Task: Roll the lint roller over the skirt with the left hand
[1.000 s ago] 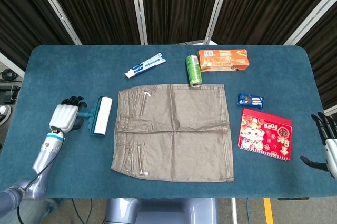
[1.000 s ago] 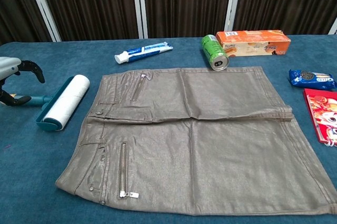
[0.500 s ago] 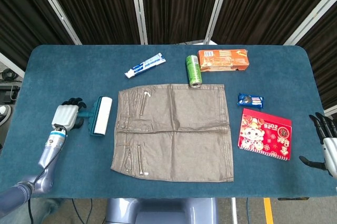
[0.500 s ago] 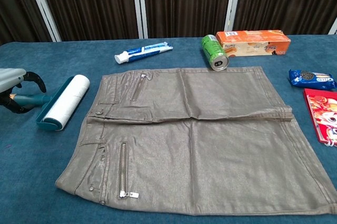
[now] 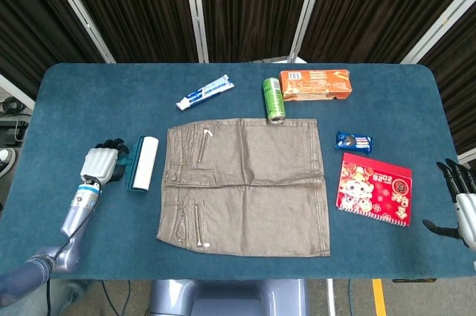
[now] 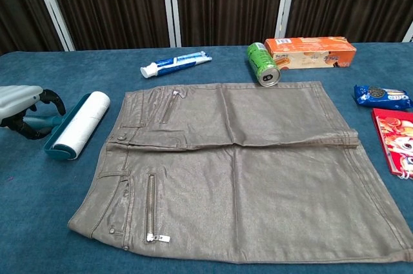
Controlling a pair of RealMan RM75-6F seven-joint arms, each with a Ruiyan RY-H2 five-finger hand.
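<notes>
L hand (image 5: pixel 103 164) curls round roller (image 5: pixel 143 164) handle (grip unclear), skirt (image 5: pixel 245 186) beside; can (image 5: pixel 274 99), toothpaste (image 5: pixel 204 92) beyond; R hand (image 5: pixel 460 201) open.

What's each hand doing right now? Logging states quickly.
Left hand: fingers curled around the lint roller handle; firm grip cannot be told.
Right hand: open, holding nothing.

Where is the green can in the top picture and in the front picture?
Head view: the green can lies on its side near the far edge of the table, just above the skirt.
Chest view: the green can lies right of centre at the back, open end facing us.
Shared landmark: the orange box sits right beside it in both.
</notes>
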